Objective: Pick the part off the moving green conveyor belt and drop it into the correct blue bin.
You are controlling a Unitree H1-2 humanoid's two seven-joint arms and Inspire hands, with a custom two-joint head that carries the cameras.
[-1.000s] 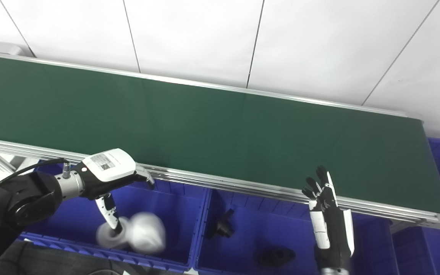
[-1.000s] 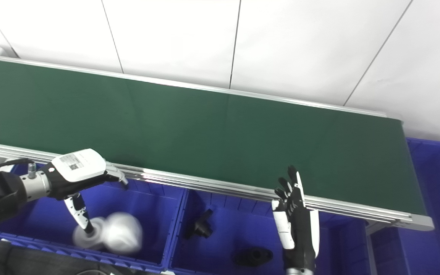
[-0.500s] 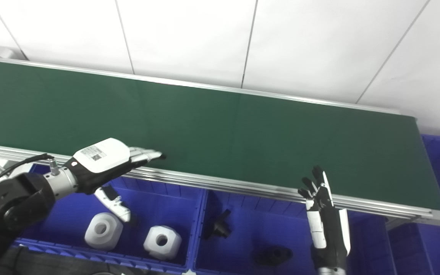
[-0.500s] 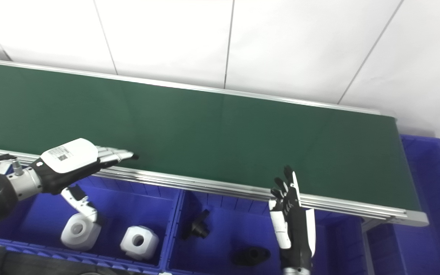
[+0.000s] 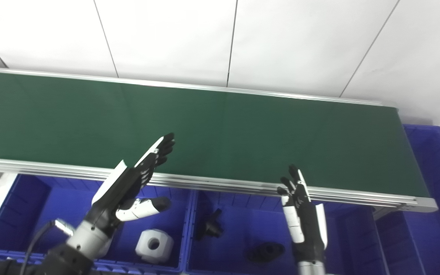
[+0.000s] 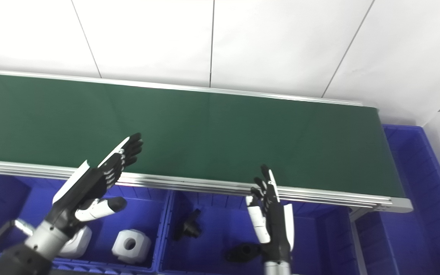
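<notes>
Both hands spread, empty: left hand (image 5: 128, 183) lower left, right hand (image 5: 303, 208) lower centre-right. Green belt (image 5: 243, 133) bare. Risk: late reach, missed part.

Green conveyor belt (image 5: 224, 130) runs 9 to 3 o'clock, silver-railed, surface bare. Along its 6 o'clock edge: left blue bin (image 5: 21, 198) holding white blocks (image 5: 154, 245); middle blue bin (image 5: 239, 233) holding black parts (image 5: 265, 252). Another blue bin (image 5: 437, 160) at 3 o'clock.
</notes>
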